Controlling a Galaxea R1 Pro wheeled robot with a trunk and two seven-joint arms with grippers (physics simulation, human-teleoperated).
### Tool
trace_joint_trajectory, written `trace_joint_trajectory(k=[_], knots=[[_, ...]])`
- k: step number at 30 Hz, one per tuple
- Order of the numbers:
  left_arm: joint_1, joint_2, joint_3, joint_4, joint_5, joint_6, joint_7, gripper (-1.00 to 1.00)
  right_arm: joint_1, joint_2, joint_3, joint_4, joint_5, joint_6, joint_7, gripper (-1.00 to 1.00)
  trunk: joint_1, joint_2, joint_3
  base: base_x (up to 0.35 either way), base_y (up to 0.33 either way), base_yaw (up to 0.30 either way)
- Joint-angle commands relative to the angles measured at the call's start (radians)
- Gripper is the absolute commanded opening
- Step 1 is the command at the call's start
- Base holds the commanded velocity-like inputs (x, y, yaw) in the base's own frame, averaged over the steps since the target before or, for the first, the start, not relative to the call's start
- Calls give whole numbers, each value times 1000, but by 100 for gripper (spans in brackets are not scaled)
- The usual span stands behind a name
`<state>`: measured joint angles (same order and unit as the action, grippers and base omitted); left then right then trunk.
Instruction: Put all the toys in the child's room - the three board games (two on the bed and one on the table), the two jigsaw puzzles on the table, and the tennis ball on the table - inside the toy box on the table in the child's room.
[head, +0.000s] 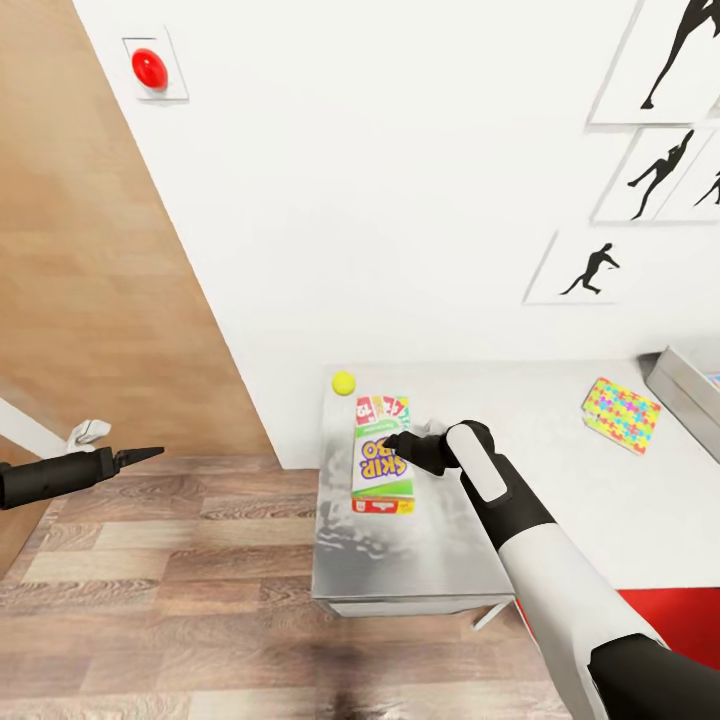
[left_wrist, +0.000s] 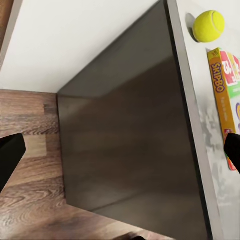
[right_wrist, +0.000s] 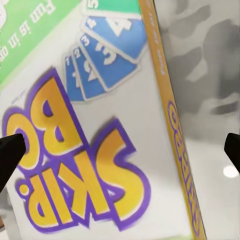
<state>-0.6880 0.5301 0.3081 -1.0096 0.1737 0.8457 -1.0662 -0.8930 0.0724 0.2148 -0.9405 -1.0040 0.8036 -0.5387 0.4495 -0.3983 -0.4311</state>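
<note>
A: R arm first, closest to cam. What's it doing?

B: White forearm reaches fwd over the table (head: 560, 500). The right gripper (head: 398, 441) sits above the SKIP BO box (head: 382, 447). In the R wrist view its dark fingertips (right_wrist: 11, 155) stand far apart, one over the box's printed face, the other past the box's orange edge over the grey tabletop. So jaws wide, nothing between them. Can't tell if a pad touches the box.

A: And the box itself?

B: Lying flat near the table's L end, lettering big in the wrist cam: SKIP BO (right_wrist: 90, 170) in yellow w/ purple outline, blue cards above it.

A: L arm?

B: The left gripper (head: 140, 456) hangs out over the wood floor (head: 200, 600), well apart from the table. Head cam shows it as a thin dark point, so from there can't tell the gap. L wrist cam shows its tips at opposite edges of the pic, so spread wide, empty. That cam looks at the table's dark end panel, w/ the box edge (left_wrist: 222, 95) on top.

A: Further back?

B: Tennis ball (head: 344, 382) just beyond the box, near the wall corner; also seen at (left_wrist: 208, 26). One jigsaw puzzle (head: 620, 413) lies further R on the table, near the toy box (head: 685, 390), all of it in view. Behind: white wall w/ silhouette sports pictures (head: 600, 268), and a red button (head: 149, 67) up L
</note>
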Motion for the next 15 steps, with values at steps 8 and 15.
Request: trace_joint_trajectory(k=[8, 15], knots=[[-1, 1, 0, 0, 3, 6, -1, 100, -1, 1, 3, -1, -10, 2, -8, 100, 1, -2, -2, 0, 64, 0], [-1, 0, 0, 0, 3, 6, -1, 100, -1, 2, 4, 0, -10, 2, -5, 100, 1, -2, -2, 0, 86, 0]])
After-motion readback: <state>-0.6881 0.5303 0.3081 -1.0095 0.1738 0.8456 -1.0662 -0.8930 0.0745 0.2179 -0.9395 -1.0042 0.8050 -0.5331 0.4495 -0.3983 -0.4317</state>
